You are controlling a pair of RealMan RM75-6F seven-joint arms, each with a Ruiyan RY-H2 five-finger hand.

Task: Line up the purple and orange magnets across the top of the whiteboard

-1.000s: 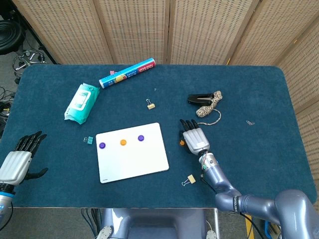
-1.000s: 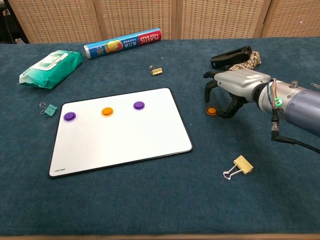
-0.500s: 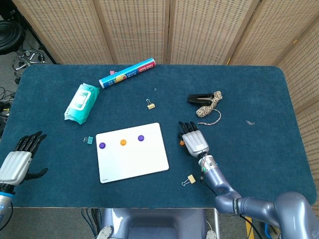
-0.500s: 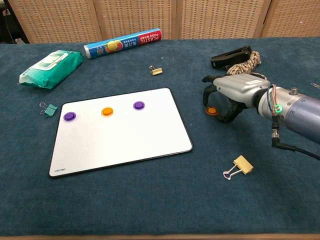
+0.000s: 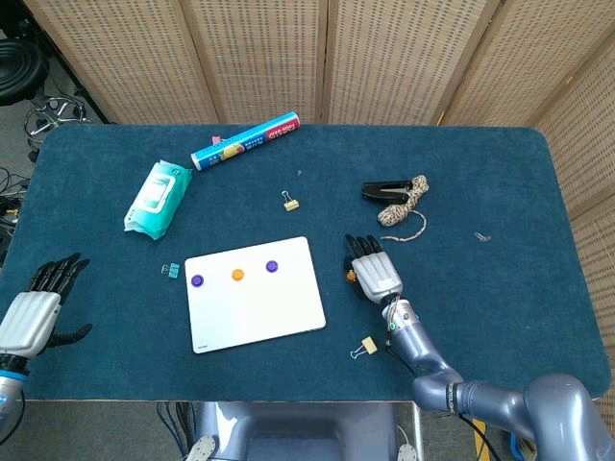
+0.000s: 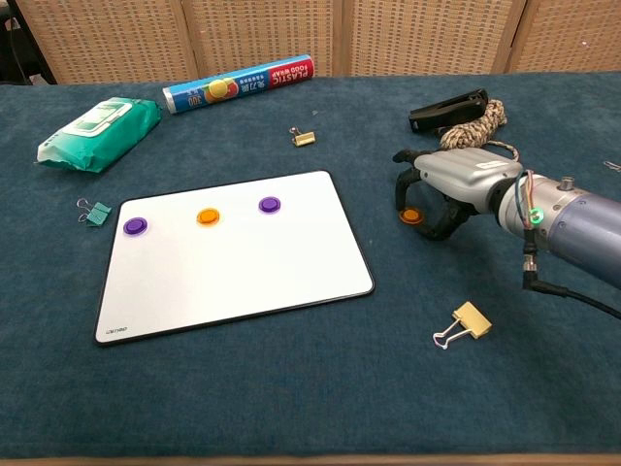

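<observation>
Moved: my right hand (image 6: pixel 454 186) has shifted slightly left over the loose orange magnet (image 6: pixel 411 216) | fingers curled around it, grasp unconfirmed | magnet on table right of whiteboard (image 6: pixel 233 254) | left hand (image 5: pixel 36 307) spread, idle.

The blue roll (image 6: pixel 239 83) lying behind the whiteboard (image 6: pixel 233 282) reads "PLASTIC FOOD WRAP" on its red end, with a "300" near its other end, and the whiteboard's near left corner carries a tiny logo too small to read.
</observation>
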